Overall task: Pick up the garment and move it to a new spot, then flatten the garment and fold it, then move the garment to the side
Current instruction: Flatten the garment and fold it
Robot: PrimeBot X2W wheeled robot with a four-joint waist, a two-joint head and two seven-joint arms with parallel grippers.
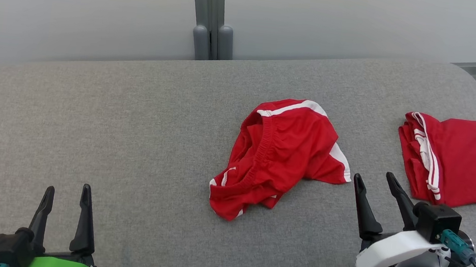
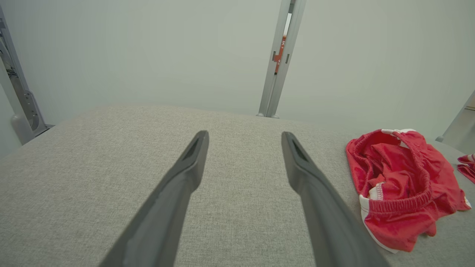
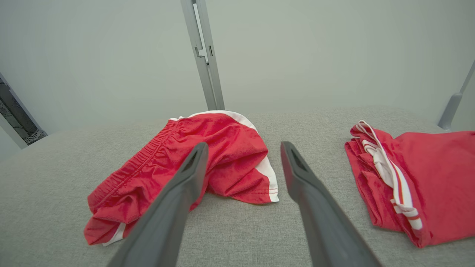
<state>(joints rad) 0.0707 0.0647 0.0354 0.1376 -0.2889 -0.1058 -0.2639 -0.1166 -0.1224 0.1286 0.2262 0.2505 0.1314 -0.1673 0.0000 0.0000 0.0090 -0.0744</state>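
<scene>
The crumpled red shorts (image 1: 278, 156) lie untouched in the middle of the grey surface (image 1: 130, 139). The right claw (image 1: 373, 175) is just beside their hem, wide and empty, with the shorts at its 10 o'clock. The left claw (image 1: 68, 187), also wide and empty, is well apart, with the shorts at its 2 o'clock. A folded red garment (image 1: 463, 159) lies at the shorts' 3 o'clock.

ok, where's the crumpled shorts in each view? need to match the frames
Head view: crumpled shorts at centre, left of the folded red garment.
Left wrist view: far right, lower half.
Right wrist view: centre-left, partly behind one finger.
Shared landmark: the grey post at the back, near top middle in all three.
</scene>
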